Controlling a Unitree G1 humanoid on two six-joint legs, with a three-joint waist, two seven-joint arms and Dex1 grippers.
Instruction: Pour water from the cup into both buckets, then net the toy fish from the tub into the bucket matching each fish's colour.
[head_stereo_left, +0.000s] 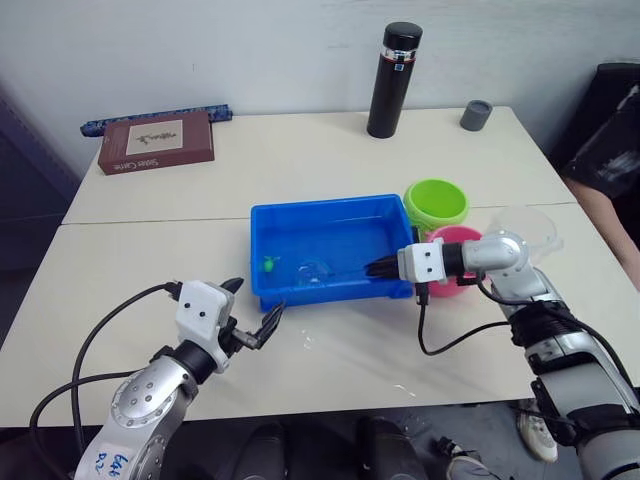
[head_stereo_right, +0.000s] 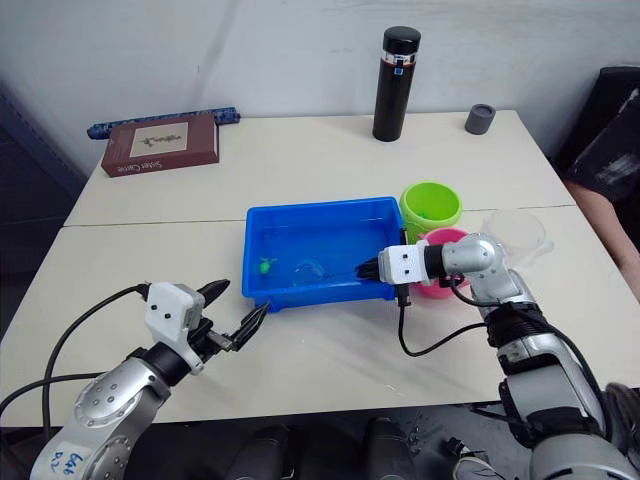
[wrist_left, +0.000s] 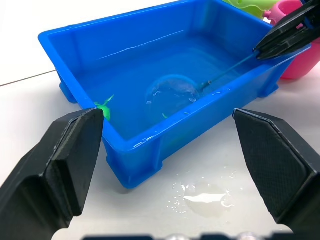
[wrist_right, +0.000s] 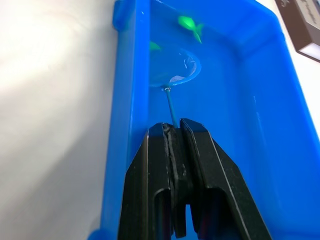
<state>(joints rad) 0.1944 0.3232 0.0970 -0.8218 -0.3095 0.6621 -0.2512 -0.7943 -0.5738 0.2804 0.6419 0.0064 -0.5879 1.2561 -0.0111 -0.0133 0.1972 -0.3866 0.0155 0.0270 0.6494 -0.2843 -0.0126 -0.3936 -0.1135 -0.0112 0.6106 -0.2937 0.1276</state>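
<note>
Two green fish lie in the tub (head_stereo_left: 330, 208) at frame centre: one (head_stereo_left: 268, 265) left of the net hoop (head_stereo_left: 314, 272), the other (wrist_right: 155, 46) just beside its rim. The right gripper (head_stereo_left: 381, 267), pinching the net's thin handle, reaches in from the right; the left gripper (head_stereo_left: 254, 312) hangs spread, lower left. Whether the nearer fish is inside the hoop is unclear, and no pink fish is discernible.

The right gripper (wrist_right: 179, 131) is seen with its black jaws closed on the thin handle of a small round net (wrist_right: 176, 67), whose hoop is dipped in the water of the shallow rectangular bright blue plastic tub (wrist_right: 250, 100). Two tiny green plastic fish (wrist_right: 189, 23) are seen just beyond the hoop. A white counter (wrist_right: 55, 100) lies beside the tub wall. A corner of a brown book (wrist_right: 302, 25) is seen past the tub.
</note>
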